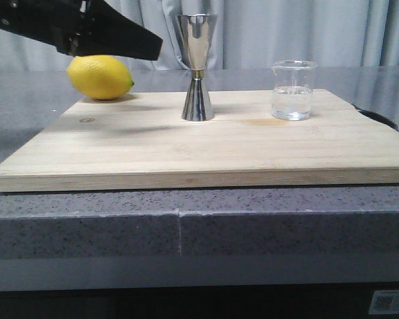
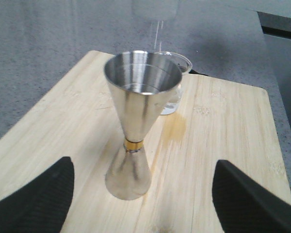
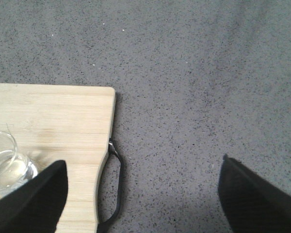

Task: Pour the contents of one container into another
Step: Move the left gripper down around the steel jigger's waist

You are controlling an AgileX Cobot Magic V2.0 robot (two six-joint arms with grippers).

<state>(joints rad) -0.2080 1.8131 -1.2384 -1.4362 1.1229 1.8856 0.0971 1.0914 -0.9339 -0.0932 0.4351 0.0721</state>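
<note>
Two open hands, left hand facing jigger, lemon behind, beaker unobstructed

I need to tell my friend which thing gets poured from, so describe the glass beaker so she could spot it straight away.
Find the wooden board on the grey counter. Toward its right end stands a small clear glass beaker with some clear liquid in it. Unlike the tall metal jigger mid-board and the lemon at the left, it is see-through.

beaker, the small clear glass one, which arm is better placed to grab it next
Right, probably. The small clear glass beaker stands on the right part of the wooden cutting board, and the right gripper, jaws open, has it in view by one finger. The left gripper faces the shiny steel hourglass jigger instead.
</note>
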